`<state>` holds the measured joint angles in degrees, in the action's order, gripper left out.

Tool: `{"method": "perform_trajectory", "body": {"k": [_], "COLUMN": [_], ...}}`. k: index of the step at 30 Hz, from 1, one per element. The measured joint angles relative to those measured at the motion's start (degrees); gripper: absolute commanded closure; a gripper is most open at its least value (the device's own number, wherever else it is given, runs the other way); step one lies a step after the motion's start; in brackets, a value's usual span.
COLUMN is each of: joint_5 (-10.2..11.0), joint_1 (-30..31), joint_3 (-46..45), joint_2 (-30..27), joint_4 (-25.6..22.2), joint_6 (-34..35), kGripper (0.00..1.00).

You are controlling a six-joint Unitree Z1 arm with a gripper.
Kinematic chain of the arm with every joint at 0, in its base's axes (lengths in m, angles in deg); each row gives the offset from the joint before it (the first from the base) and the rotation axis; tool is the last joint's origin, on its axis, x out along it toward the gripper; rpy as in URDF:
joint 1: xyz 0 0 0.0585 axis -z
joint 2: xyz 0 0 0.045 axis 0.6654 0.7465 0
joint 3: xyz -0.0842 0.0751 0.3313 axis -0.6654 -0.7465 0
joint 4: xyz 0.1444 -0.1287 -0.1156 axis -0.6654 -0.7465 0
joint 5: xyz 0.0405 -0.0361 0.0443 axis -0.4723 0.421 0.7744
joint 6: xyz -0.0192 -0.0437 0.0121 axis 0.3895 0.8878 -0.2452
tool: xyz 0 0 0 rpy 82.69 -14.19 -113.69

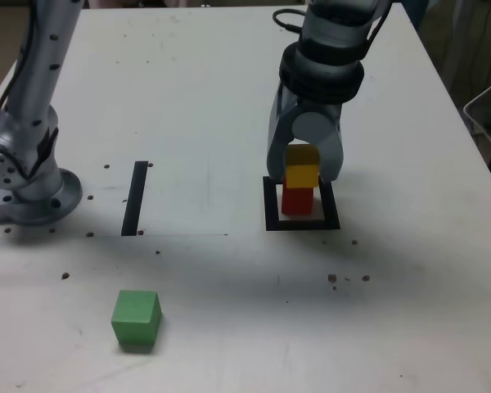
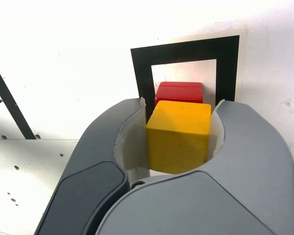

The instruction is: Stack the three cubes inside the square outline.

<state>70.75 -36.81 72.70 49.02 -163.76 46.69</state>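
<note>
I look out over a pale counter [image 1: 198, 74] marked by a few dark specks, with two robot arms in view. The thick black square outline [image 1: 331, 223] lies in the right half of the exterior view; a thin black strip [image 1: 135, 198] lies apart from it, nearer that view's left. My gripper [image 2: 179, 128] is over the outline, its two fingers closed on the sides of the yellow cube [image 1: 302, 167].

Beneath sits the red cube [image 1: 297, 201], on the white centre inside the black border, so I count the base of the stack as done. The yellow cube is above it, overlapping it in both views. Whether the two touch, I cannot tell; I judge this second layer to be under way, since the yellow cube is still to be let go.

The green cube [image 1: 137, 317] rests alone on the counter, low in the exterior view and toward its left, well apart from the outline. Its pick-up and its placing on top remain, so I would call the job roughly half done.
</note>
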Motion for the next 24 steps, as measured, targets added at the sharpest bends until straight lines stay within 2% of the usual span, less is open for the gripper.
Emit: {"method": "perform_trajectory", "body": {"k": [10,16,18,20,24], "joint_5": [0.00,-0.22,-0.23,-0.27,-0.50], "joint_1": [0.00,0.00,0.00,0.00,0.00], "joint_3": [-0.66,-0.72,-0.81,-0.93,-1.19], "joint_2": [0.00,0.00,0.00,0.00,0.00], "joint_4": [-0.39,-0.42,-0.42,-0.42,-0.28], "joint_6": [0.00,-0.01,0.00,-0.01,-0.31], "kGripper": [0.87,0.77,0.68,0.55,0.15]}}
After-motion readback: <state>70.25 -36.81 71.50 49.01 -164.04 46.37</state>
